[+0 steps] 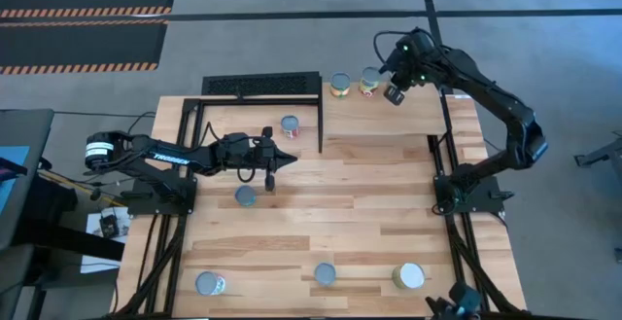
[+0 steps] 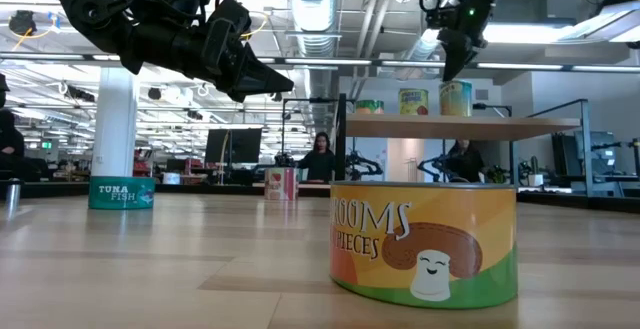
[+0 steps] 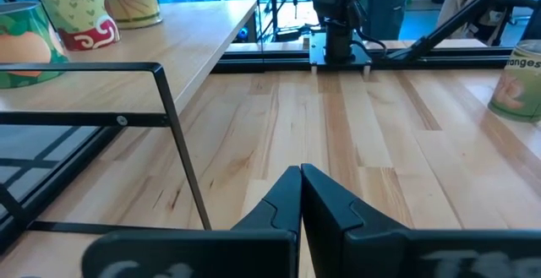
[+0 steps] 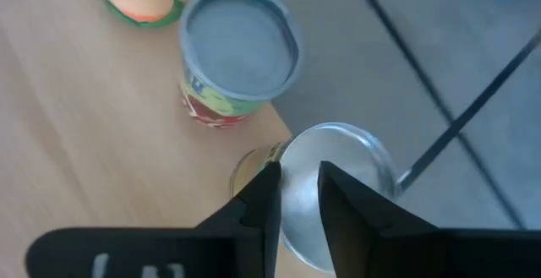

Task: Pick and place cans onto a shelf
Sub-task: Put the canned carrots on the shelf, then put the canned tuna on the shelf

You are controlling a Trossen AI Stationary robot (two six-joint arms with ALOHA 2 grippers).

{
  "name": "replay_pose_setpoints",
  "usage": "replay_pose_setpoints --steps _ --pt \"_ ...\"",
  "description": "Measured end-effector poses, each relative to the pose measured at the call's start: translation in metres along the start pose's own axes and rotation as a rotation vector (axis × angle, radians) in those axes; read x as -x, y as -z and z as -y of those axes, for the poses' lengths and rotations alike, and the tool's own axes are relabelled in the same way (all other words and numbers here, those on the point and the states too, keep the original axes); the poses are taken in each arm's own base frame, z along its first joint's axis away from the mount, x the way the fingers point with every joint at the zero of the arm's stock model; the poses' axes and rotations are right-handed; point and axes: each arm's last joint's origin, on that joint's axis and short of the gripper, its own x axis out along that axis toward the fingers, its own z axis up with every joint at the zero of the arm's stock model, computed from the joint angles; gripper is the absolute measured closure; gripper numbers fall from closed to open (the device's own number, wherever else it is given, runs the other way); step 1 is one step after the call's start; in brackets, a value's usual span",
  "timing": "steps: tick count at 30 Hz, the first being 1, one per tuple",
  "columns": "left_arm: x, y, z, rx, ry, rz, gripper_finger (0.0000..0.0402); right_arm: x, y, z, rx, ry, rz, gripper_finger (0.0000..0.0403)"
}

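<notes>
Tabletop (image 1: 389,194) of light planks fills your high view, with the shelf (image 1: 389,121) as a raised ledge at its far right and a black perforated rack (image 1: 262,85) beside it. From above you count eight cans: three on the shelf and five on the table. The low view shows you the shelf (image 2: 460,126) standing clear above the table, and a person (image 2: 322,156) in the room behind.

The left gripper (image 1: 282,158) hangs over the middle of the table, near the red-labelled can (image 1: 290,125). Its own wrist view shows you the fingers (image 3: 279,206) pressed together on nothing. The right gripper (image 1: 394,93) is over the shelf's far edge, above the third can (image 2: 455,98). Its wrist view shows you the fingers (image 4: 258,206) a narrow gap apart over that can's silvery lid (image 4: 355,160), gripping nothing.

The other two shelf cans (image 1: 340,85) (image 1: 369,80) stand just beside it in a row. On the table, one can (image 1: 246,195) sits near the left gripper, and three (image 1: 209,283) (image 1: 325,274) (image 1: 409,276) line the near edge.

Labels read in the low view: "TUNA FISH" on a teal can (image 2: 122,191), and a cut-off "…OOMS …PIECES" with a smiling mushroom on the nearest can (image 2: 425,244).
</notes>
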Motion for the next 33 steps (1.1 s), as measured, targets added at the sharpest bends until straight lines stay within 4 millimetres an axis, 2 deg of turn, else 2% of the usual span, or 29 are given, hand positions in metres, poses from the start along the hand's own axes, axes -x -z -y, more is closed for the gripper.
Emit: replay_pose_setpoints --steps 3,7,10,20,26,29,33 --pt "0.000 -0.001 0.000 -0.005 -0.001 0.009 0.0401 0.020 0.001 -0.009 0.046 0.016 0.039 0.0315" --pt "0.000 -0.002 0.000 -0.007 -0.001 0.022 0.0401 0.042 0.008 -0.027 0.072 -0.070 0.141 0.0383" --pt "0.000 -0.002 0.000 -0.007 -0.001 0.022 0.0401 0.048 0.020 -0.046 0.070 -0.159 0.244 0.0388" --pt "0.000 -0.002 0.002 -0.009 0.051 0.029 0.0401 0.040 0.075 -0.135 0.085 -0.410 0.592 0.0396" --pt "0.000 -0.003 0.003 -0.011 0.087 0.032 0.0401 0.024 0.109 -0.183 0.088 -0.574 0.763 0.0398" --pt "0.000 -0.002 0.004 -0.011 0.116 0.032 0.0401 0.014 0.128 -0.199 0.088 -0.627 0.851 0.0399" --pt "0.000 -0.002 0.006 -0.011 0.154 0.028 0.0401 0.000 0.153 -0.208 0.054 -0.692 0.946 0.0399"
